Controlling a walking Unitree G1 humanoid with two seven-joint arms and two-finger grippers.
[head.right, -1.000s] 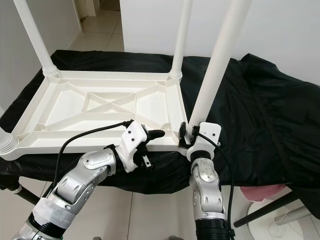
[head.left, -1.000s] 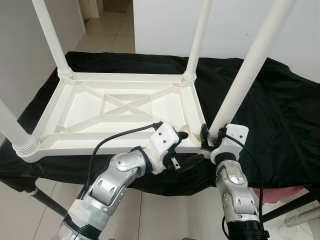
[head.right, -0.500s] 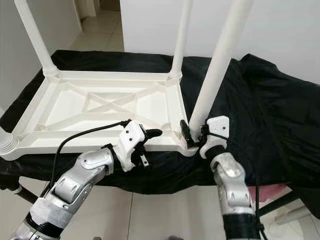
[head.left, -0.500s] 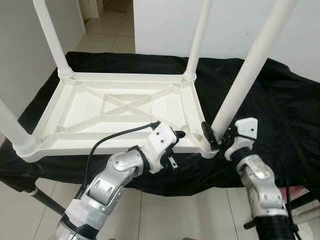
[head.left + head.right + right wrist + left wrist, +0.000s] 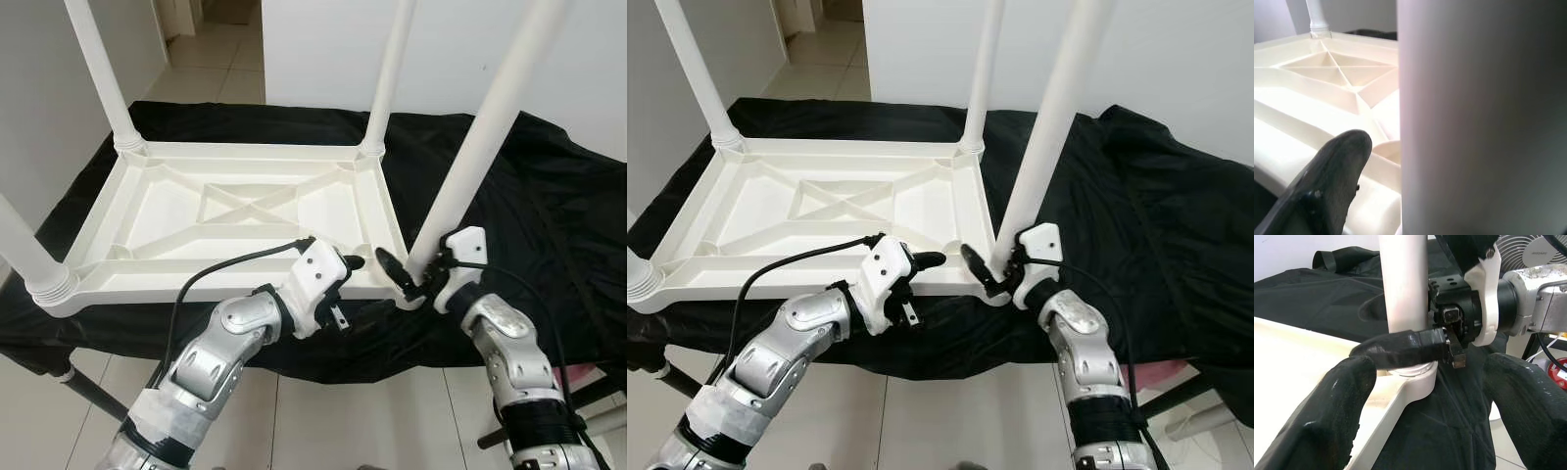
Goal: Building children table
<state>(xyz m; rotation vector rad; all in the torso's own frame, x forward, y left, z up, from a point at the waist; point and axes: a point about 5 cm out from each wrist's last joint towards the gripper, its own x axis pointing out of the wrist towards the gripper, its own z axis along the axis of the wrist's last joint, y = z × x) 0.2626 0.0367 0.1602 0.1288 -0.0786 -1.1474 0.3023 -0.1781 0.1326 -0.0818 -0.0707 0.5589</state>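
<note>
A white children's table [image 5: 147,201] lies upside down on a black cloth [image 5: 549,215], with its legs pointing up. My right gripper [image 5: 416,274] is at the foot of the near-right leg [image 5: 480,137], where the leg meets its corner socket [image 5: 1413,382]. It is open: one black finger [image 5: 392,269] sticks out to the left, clear of the leg, and the other is hidden behind it. My left gripper [image 5: 348,292] hovers open at the table's front rim, just left of that corner, with nothing between its fingers.
Three more legs stand at the far left [image 5: 103,73], far right [image 5: 392,69] and near left [image 5: 24,250]. The cloth hangs over the front edge, with tiled floor [image 5: 294,421] below. A fan [image 5: 1542,249] stands off to the right.
My right arm has swung out to the right and the wrist has turned. Its fingers, upright against the leg's foot one second ago, now stand spread. The left gripper has hardly moved.
</note>
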